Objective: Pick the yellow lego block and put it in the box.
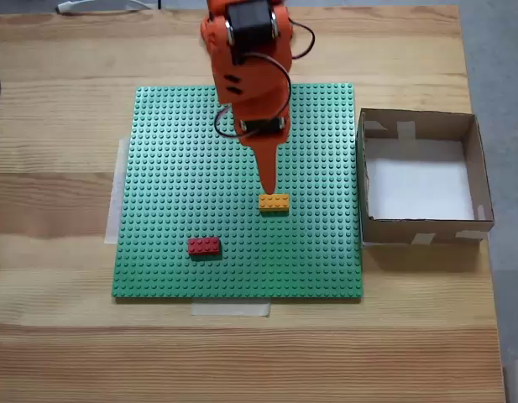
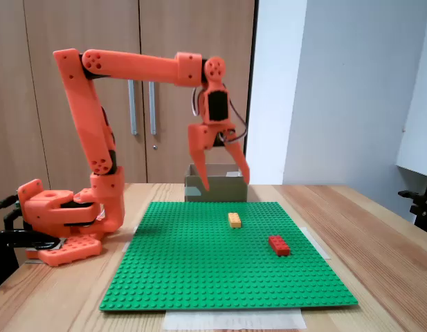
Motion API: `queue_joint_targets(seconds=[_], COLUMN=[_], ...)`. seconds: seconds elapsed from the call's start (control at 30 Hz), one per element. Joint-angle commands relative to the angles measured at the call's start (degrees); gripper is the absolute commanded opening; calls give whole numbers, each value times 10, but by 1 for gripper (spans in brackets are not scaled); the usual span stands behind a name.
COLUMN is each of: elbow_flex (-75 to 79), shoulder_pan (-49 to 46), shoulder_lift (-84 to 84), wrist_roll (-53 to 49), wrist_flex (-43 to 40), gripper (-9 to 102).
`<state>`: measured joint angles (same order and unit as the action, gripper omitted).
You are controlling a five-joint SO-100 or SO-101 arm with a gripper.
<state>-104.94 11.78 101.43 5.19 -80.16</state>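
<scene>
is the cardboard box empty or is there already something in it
Empty. In a fixed view from above, the box shows only its bare white floor; the yellow lego block lies on the green baseplate.

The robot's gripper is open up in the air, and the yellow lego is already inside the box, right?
Not quite. The gripper is open and up in the air, but the yellow lego block is not in the box. In both fixed views it lies on the green baseplate, below the gripper. The box's white floor is bare.
</scene>
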Motion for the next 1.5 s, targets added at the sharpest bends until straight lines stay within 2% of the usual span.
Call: queue_joint_targets(seconds=[0.0,0.17,0.4,1.1,1.47], elbow_flex=[-23,-69,-77,42,51], shoulder_pan=[-10,-11,-10,3,-2], shoulder_lift=[0,0,-10,-168,-206], wrist_roll=[-28,-41,-59,-23,1], wrist_flex=[45,106,150,154,191], gripper=[36,34,31,28,26])
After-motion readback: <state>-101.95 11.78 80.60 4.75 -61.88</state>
